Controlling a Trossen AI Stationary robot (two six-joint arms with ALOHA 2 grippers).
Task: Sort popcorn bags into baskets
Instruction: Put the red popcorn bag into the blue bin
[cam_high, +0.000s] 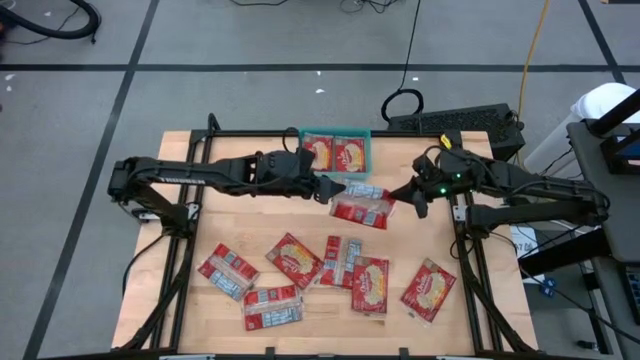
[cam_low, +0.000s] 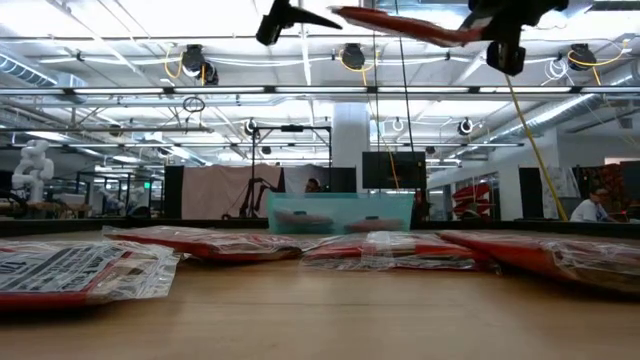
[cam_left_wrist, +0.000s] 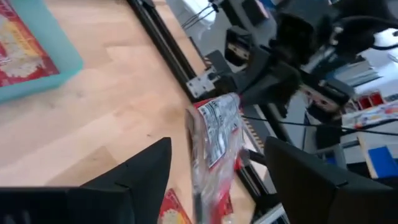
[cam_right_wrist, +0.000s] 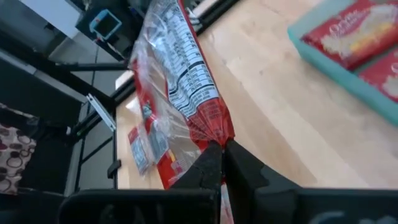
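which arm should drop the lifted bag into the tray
Left. The right gripper is shut on the lifted popcorn bag, held above the table beside the teal tray. The left gripper is open at the bag's other end.

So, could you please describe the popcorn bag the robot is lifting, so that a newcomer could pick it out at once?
Find the shallow teal-green plastic basket at the far edge of the wooden table. Just in front of it, a flat red popcorn bag hangs between the two dark arms, pinched by the right gripper. Unlike the other bags, it is off the table, its printed white back showing.
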